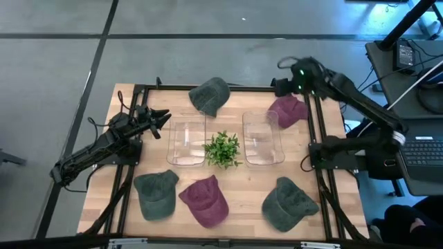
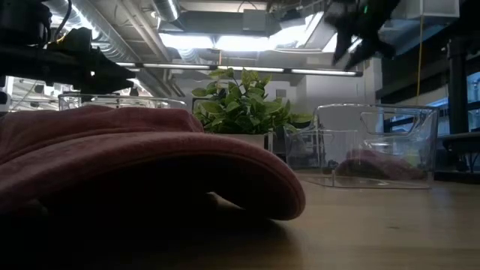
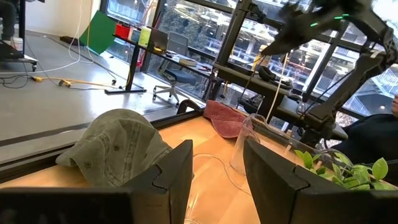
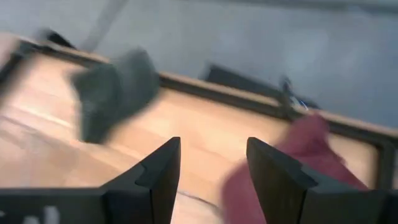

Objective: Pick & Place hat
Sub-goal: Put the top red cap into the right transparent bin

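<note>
Several hats lie crown up on the wooden table: a green one (image 1: 210, 95) at the far middle, a maroon one (image 1: 289, 109) at the far right, and green (image 1: 156, 194), maroon (image 1: 204, 200) and green (image 1: 287, 204) ones along the near edge. My right gripper (image 1: 280, 86) hangs open in the air over the far right, slanting down, beside the far maroon hat (image 4: 292, 162) and apart from it. Nothing is between its fingers (image 4: 214, 168). My left gripper (image 1: 160, 119) waits open and level at the table's left, pointing toward the far green hat (image 3: 118, 146).
Two clear plastic bins (image 1: 187, 142) (image 1: 263, 138) stand in the table's middle with a small potted plant (image 1: 223, 149) between them. A black frame (image 1: 318, 124) runs round the table's edge. In the low view the near maroon hat (image 2: 135, 165) fills the foreground.
</note>
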Robot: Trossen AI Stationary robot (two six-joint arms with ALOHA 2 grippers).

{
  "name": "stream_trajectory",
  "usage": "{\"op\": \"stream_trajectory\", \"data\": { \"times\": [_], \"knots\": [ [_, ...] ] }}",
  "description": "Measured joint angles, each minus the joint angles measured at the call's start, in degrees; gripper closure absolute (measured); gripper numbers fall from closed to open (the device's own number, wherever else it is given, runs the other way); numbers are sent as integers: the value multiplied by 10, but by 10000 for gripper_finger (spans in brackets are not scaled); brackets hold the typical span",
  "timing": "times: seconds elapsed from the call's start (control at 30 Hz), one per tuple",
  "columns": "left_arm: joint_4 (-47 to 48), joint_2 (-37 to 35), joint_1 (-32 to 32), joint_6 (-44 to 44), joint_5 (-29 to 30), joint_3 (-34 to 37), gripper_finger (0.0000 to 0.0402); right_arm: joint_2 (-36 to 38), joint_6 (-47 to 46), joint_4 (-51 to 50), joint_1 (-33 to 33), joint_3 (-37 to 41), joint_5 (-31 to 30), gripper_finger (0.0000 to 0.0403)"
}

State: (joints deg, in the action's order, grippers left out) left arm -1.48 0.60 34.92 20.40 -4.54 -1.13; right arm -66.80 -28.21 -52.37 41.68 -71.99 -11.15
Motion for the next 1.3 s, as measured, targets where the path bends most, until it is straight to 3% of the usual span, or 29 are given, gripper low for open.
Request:
{"op": "stream_trajectory", "data": {
  "times": [0.13,0.27,0.77,0.97,1.1,1.3],
  "knots": [
    [0,0,0,0,-1,0,263,-54,12,-67,112,5,9,219],
    [0,0,0,0,-1,0,263,-88,33,-64,180,21,63,219],
    [0,0,0,-1,2,0,263,-223,-49,-52,189,19,30,219],
    [1,0,0,0,2,0,263,-258,-69,-49,185,19,-18,219],
    [4,0,0,-1,2,0,263,-281,-121,-47,191,19,30,219],
    [5,0,0,-2,1,0,263,-327,-139,-46,193,19,20,219]
  ]
}}
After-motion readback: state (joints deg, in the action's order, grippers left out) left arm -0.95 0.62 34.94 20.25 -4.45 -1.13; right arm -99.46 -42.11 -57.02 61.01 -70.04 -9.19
